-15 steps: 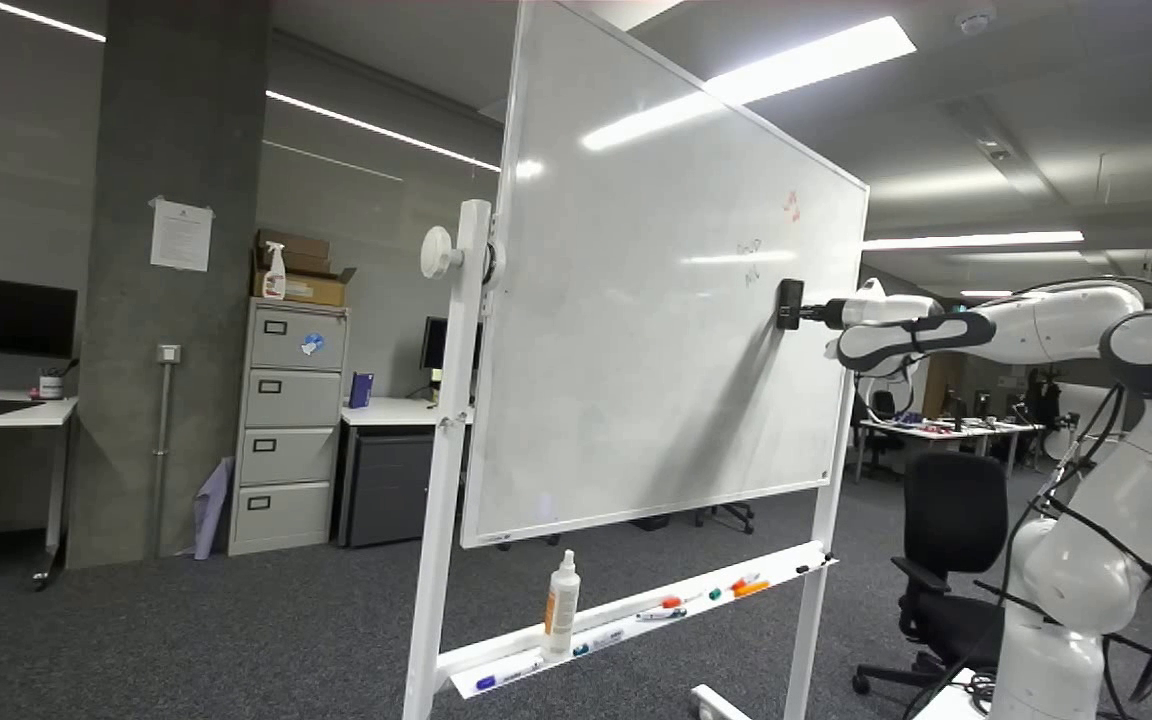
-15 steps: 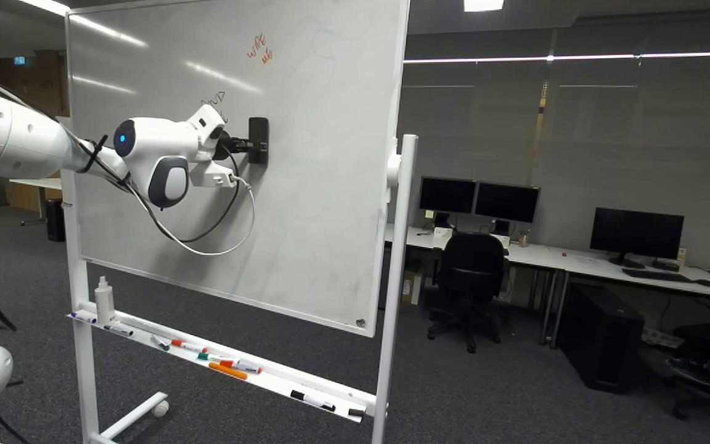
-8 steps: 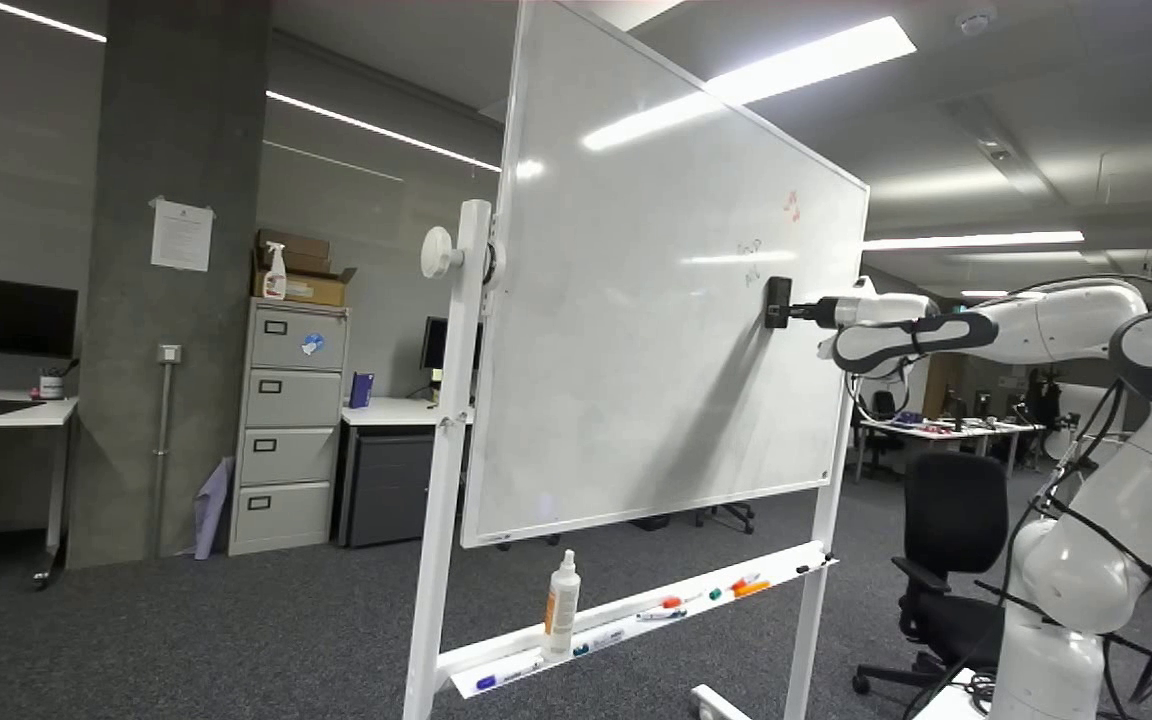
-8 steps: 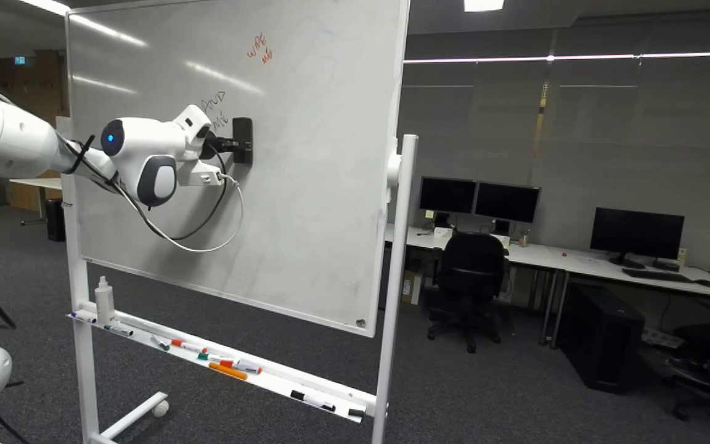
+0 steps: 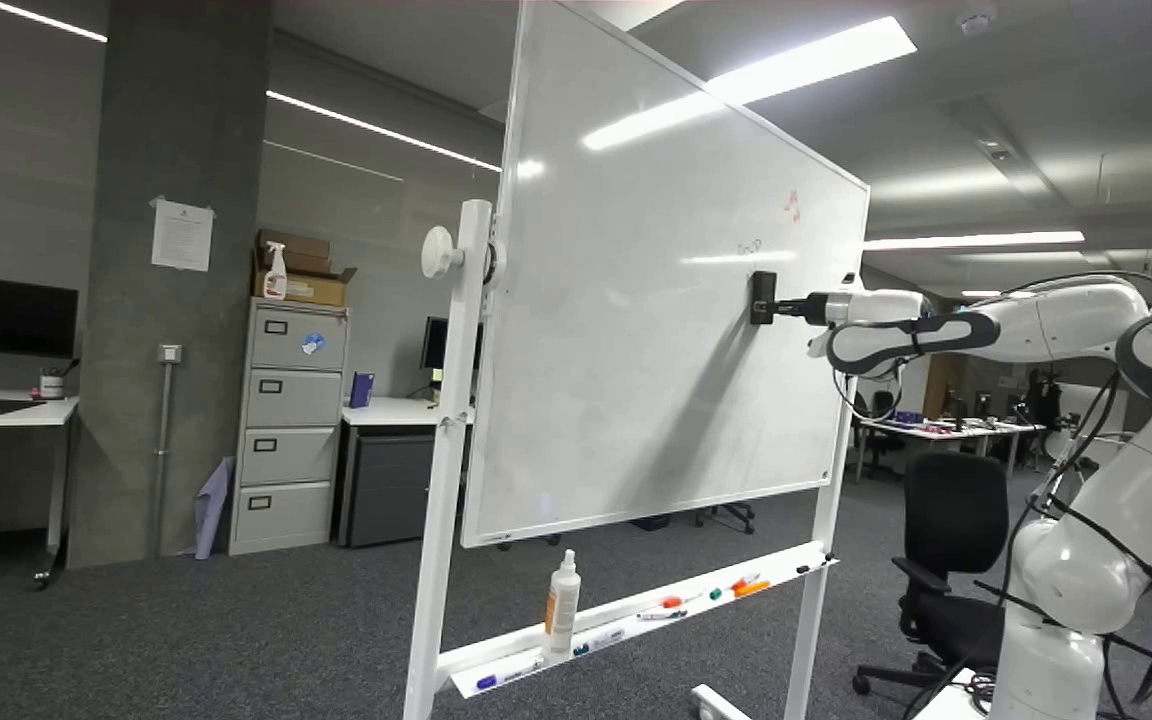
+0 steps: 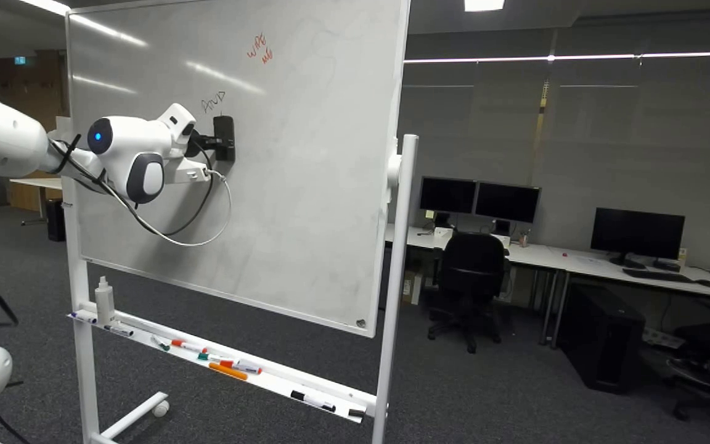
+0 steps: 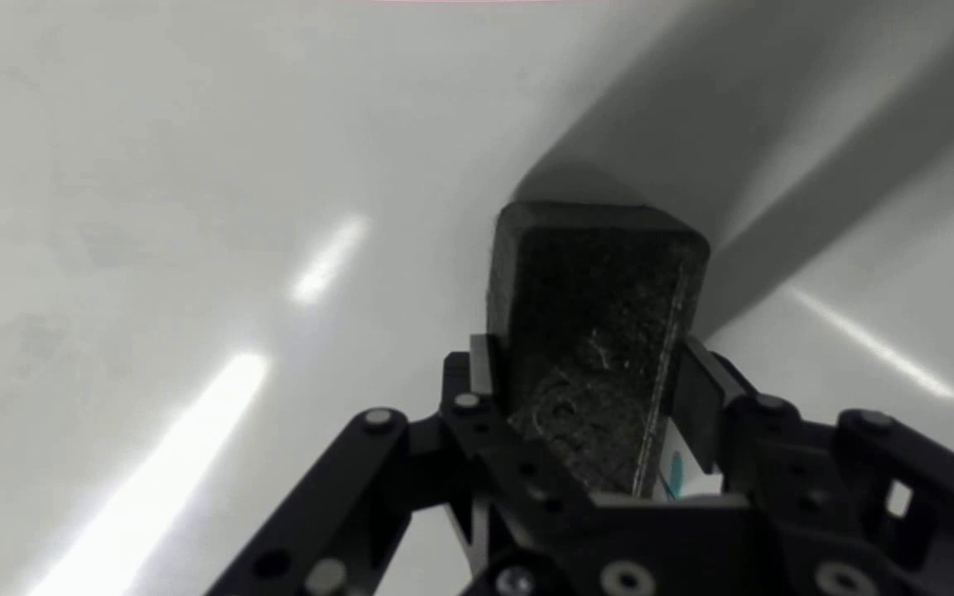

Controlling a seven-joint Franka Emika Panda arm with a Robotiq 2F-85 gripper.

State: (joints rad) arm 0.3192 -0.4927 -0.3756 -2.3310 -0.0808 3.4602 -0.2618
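- The eraser (image 6: 224,139), a black rectangular block, stands upright with its long side vertical, left of centre and above mid-height in an exterior view.
- In the wrist view its back, slightly right of centre, shows rounded corners, pale scuffs and scratches; the gripper (image 7: 591,371) clasps it by two opposite sides.
- The whiteboard (image 6: 306,216), pale-framed and faintly smeared with grey, stands upright; the eraser appears to lie flat against it.
- Black handwriting (image 6: 213,101) reading "AND" is just above the eraser, in the upper left of the frame.
- Red handwriting (image 6: 260,48), "WIPE" over "ME", sits higher, left of top centre.
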